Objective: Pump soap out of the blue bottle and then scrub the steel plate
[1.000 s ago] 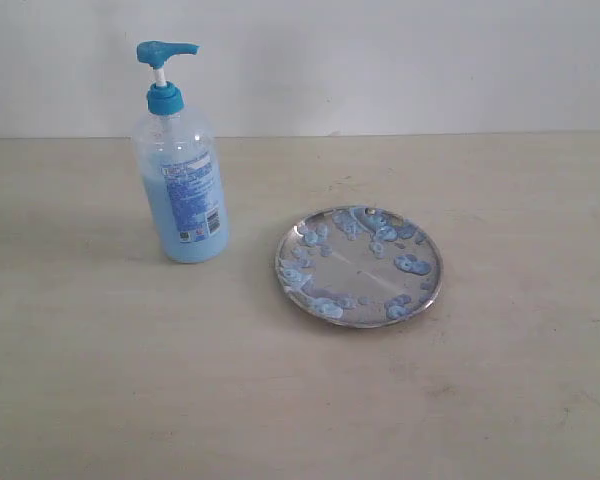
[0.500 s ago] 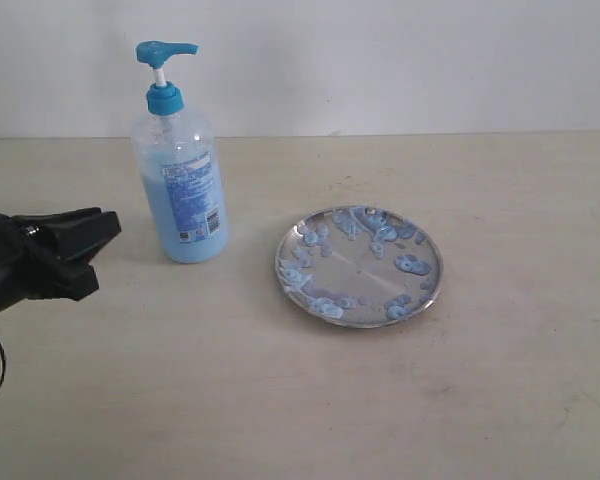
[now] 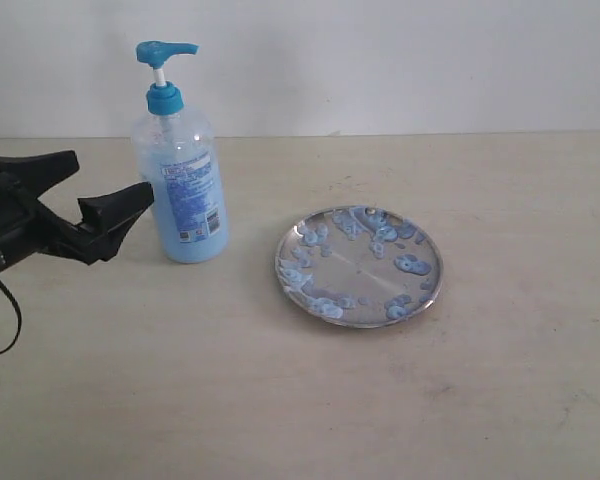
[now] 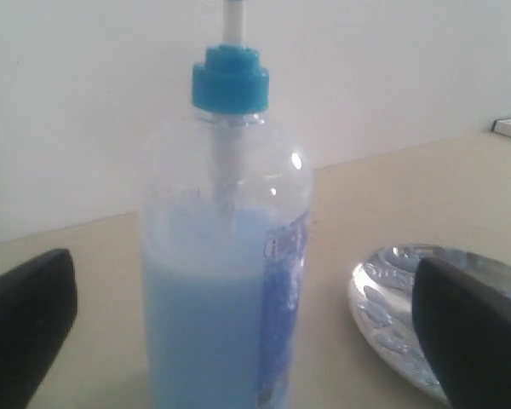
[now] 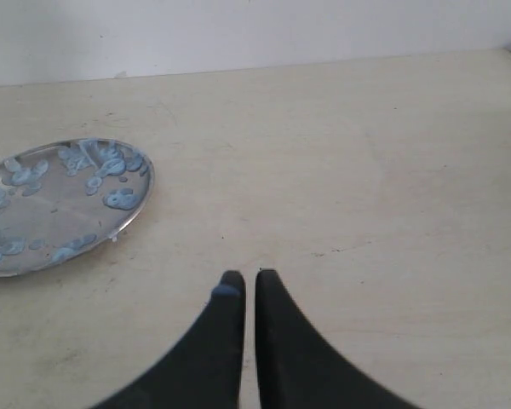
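Spread wide, the black left gripper [image 3: 112, 176] is hovering over the pale beige counter [image 3: 280, 400] at the far left. Its two fingers are gaping toward the tall clear plastic pump bottle [image 3: 185, 195] without touching it. In the left wrist view the bottle is sitting in the gap ahead, clear of both fingers. It is standing upright left of centre, with light blue soap [image 3: 180, 235] filling most of its body and its bright blue pump head [image 3: 165, 50] pointing right. Near it on the right, but apart, the round shiny steel plate [image 3: 360, 272] is lying flat on the counter. Pale blue foamy blobs [image 3: 410, 265] are dotting it, mostly around the rim. Showing only in its own wrist view, the black right gripper [image 5: 249, 281] is hanging clenched on nothing. Its fingertips are almost meeting over bare counter, and one fingertip [image 5: 227, 290] is carrying a bluish smear.
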You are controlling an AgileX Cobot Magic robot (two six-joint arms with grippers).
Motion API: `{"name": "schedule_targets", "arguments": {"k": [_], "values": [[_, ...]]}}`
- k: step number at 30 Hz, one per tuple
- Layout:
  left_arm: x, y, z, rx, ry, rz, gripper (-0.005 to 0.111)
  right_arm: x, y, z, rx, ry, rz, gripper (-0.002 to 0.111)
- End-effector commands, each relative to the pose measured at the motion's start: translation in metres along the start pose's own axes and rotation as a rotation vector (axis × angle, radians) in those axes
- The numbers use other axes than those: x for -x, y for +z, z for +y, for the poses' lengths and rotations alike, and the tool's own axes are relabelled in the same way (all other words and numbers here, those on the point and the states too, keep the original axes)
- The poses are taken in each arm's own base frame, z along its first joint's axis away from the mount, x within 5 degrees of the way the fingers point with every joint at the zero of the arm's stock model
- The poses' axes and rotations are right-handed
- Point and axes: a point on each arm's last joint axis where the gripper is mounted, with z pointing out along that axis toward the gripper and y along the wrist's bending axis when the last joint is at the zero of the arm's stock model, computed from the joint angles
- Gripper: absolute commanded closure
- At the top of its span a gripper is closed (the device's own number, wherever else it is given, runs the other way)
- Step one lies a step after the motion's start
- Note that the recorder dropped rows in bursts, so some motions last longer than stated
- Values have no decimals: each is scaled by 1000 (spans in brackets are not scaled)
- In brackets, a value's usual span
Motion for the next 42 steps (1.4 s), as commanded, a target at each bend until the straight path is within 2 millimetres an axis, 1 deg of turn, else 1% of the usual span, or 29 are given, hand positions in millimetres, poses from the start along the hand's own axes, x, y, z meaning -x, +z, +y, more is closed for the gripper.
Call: {"name": "schedule_targets", "arguments": {"k": [1, 3, 4, 6, 14, 17, 20, 22, 25, 28, 30, 31, 32, 33, 34, 36, 40, 42], "values": [[4, 22, 14, 7, 78, -46, -2, 1, 0, 0, -4, -8, -8, 107], [0, 33, 18, -26, 88, -47, -2, 1, 0, 0, -4, -12, -8, 107], [-6, 43, 21, -65, 103, -37, -2, 1, 0, 0, -4, -12, -8, 107], [-13, 53, 24, -103, 103, -29, -2, 1, 0, 0, -4, -8, -8, 107], [-39, 87, 43, -126, 110, -26, -2, 1, 0, 0, -4, -7, -8, 107], [-48, 100, 40, -154, 112, -25, -2, 1, 0, 0, -4, -7, -8, 107], [-64, 123, 29, -210, 123, -24, -2, 1, 0, 0, -4, -7, -8, 107], [-72, 135, 24, -235, 163, -35, -2, 1, 0, 0, -4, -7, -8, 107], [-81, 144, 22, -248, 191, -38, -2, 1, 0, 0, -4, -7, -8, 107], [-85, 146, 24, -229, 183, -34, 0, 1, 0, 0, -4, -7, -8, 107], [-87, 147, 29, -180, 165, -19, 14, 1, 0, 0, -4, -7, -8, 107], [-86, 147, 30, -161, 144, -20, 38, 1, 0, 0, -4, -7, -8, 107], [-86, 147, 30, -161, 127, -21, 50, 1, 0, 0, -4, -7, -8, 107], [-86, 147, 30, -169, 100, -22, 87, 1, 0, 0, -4, -7, -8, 107], [-86, 147, 29, -179, 99, -22, 100, 1, 0, 0, -4, -7, -8, 107], [-86, 146, 26, -212, 112, -20, 103, 1, 0, 0, -4, -7, -8, 107], [-87, 145, 19, -283, 139, -19, 103, 1, 0, 0, -4, -7, -8, 107], [-87, 146, 17, -289, 140, -18, 103, 1, 0, 0, -4, -7, -8, 107]]}}
